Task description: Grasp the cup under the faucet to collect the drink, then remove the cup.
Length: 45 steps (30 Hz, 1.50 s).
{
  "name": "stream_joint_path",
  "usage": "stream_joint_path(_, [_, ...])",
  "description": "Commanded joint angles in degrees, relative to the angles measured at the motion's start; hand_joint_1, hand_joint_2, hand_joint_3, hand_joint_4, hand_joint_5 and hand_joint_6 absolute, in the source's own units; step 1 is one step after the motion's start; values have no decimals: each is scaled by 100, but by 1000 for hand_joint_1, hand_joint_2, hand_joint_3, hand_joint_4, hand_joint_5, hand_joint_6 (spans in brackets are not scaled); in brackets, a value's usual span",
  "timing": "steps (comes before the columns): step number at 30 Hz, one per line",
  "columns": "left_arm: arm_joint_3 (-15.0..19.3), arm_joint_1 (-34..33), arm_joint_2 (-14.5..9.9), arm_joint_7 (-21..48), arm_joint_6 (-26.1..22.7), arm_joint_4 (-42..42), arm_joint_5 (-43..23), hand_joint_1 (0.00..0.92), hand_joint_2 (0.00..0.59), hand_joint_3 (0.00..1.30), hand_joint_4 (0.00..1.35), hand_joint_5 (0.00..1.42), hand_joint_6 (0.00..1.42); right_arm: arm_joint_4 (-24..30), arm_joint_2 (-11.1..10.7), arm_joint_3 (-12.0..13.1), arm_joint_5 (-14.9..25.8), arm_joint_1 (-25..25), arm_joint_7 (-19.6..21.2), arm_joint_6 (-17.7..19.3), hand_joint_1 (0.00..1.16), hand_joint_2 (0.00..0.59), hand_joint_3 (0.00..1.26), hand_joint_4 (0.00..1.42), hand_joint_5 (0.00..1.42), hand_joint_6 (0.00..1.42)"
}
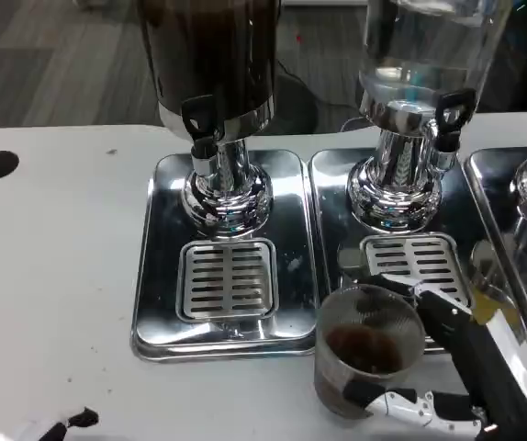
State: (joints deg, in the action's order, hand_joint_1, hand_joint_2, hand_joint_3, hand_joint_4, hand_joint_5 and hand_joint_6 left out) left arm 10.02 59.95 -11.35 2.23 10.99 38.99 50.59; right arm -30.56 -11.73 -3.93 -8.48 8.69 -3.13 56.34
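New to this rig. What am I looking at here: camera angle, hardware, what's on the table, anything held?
One camera, on the robot's head or chest, looks down at a white table. The robot is a humanoid. Its right hand, at the lower right, grips a clear cup with some dark drink in it. A bit of its left hand shows at the bottom left edge; whether it is open or shut cannot be told. On the table stand drink dispensers on shiny metal trays with slotted drip grates: a dark dispenser with a black-handled faucet, and a clear dispenser beside it. The cup sits at the trays' front edges, not under either faucet.
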Motion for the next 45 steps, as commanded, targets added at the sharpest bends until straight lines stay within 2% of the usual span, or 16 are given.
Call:
stream_joint_path(1, [-39, 43, 15, 6, -70, 17, 134, 0, 156, 314, 236, 334, 543, -246, -38, 152, 135, -107, 37, 568, 721, 99, 400, 457, 508, 327])
stream_joint_path(12, [-24, 24, 54, 2, -129, 11, 146, 0, 157, 314, 236, 340, 544, -1228, -92, 413, -105, -305, 173, 1341, 712, 105, 400, 473, 508, 327])
stream_joint_path(20, [39, -21, 67, -64, -136, 6, 134, 0, 157, 314, 231, 339, 545, -1681, -156, 659, -854, -394, 657, 1840, 700, 109, 400, 473, 508, 327])
stream_joint_path(36, [395, 4, 142, -441, -2, 236, 70, 0, 147, 275, 123, 221, 517, -1980, -295, 634, -1770, -458, 1593, 1999, 692, 111, 400, 473, 508, 327])
stream_joint_path(45, [546, 22, 189, -479, 95, 271, -21, 0, 146, 270, 120, 220, 517, -2282, -420, 522, -2576, -562, 2569, 2010, 698, 114, 388, 473, 508, 319])
